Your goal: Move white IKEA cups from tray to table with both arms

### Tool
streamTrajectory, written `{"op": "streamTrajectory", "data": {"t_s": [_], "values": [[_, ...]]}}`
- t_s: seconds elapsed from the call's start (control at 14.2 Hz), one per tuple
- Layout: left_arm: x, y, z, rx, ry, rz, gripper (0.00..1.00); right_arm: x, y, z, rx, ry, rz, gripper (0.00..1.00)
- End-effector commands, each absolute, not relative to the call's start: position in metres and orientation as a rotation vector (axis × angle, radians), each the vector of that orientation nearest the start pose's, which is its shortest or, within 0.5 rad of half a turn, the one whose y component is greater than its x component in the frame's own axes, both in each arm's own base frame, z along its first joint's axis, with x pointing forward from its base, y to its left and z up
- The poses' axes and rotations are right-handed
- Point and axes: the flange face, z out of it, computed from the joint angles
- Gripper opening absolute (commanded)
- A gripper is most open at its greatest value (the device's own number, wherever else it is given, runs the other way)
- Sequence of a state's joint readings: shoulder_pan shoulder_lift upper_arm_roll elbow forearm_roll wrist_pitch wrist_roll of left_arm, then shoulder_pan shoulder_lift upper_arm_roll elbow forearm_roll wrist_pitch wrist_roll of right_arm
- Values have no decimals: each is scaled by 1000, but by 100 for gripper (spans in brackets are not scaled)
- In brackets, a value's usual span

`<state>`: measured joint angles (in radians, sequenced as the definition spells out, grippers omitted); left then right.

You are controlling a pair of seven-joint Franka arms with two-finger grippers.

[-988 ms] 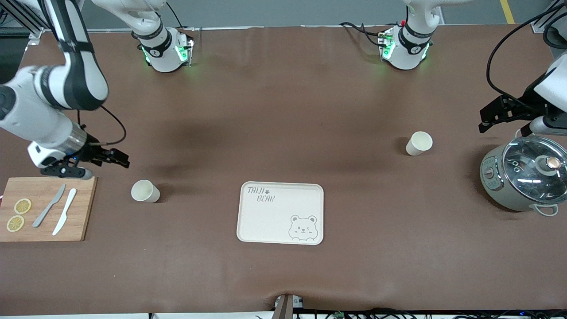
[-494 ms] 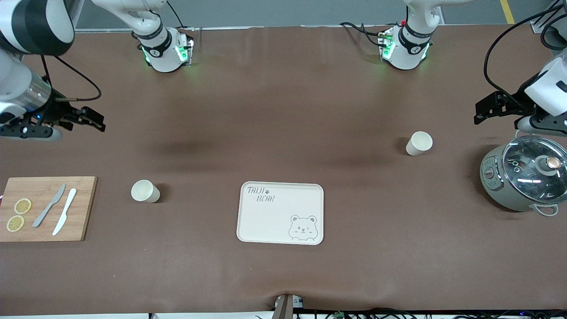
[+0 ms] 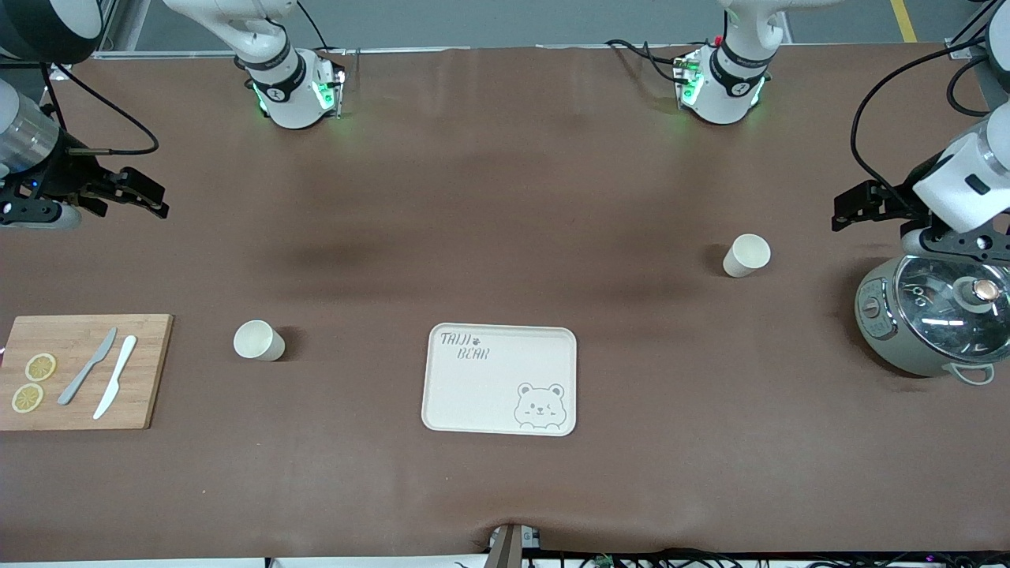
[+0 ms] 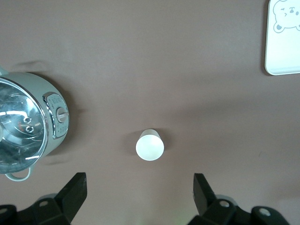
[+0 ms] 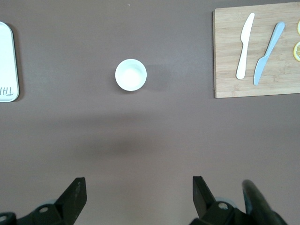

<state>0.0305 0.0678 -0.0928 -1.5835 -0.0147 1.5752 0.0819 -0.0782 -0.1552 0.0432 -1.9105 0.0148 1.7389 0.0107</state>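
cups (image 3: 258,341) (image 3: 746,255) stand untouched; left gripper (image 3: 854,211), right gripper (image 3: 140,193) gape aloft.

arms: two white robot arms (image 3: 959,185), black joint bands | bases: green lights (image 3: 322,93) | cables: black (image 3: 872,110) | grippers: black two-finger (image 3: 848,211)

Brown matte table covering (image 3: 505,197). Two plain cream-white tapered cups: one (image 3: 258,341) below black right gripper (image 3: 146,197), one (image 3: 746,255) below black left gripper (image 3: 851,213). Cream rectangular tray (image 3: 499,379), grey two-line lettering, grey bear face in corner. Light bamboo cutting board (image 3: 79,371): two yellow lemon slices (image 3: 33,382), grey knife (image 3: 87,366), white knife (image 3: 115,376). Sage-green round cooker (image 3: 931,319), clear glass lid, copper-toned knob. Arms white, black joint bands; bases glow green.
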Motion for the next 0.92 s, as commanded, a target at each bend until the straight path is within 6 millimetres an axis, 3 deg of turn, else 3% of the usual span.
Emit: {"op": "streamTrajectory", "data": {"t_s": [0.0, 0.21, 0.49, 0.85], "values": [[574, -36, 586, -3151, 246, 79, 100, 514, -19, 569, -3149, 58, 10, 100], [577, -38, 589, -3154, 233, 31, 100, 519, -18, 579, -3149, 56, -19, 100], [579, -37, 585, -3148, 269, 38, 100, 522, -21, 573, -3202, 38, -6, 100], [580, -37, 585, -3140, 277, 35, 100, 522, -25, 580, -3202, 39, -12, 100]]}}
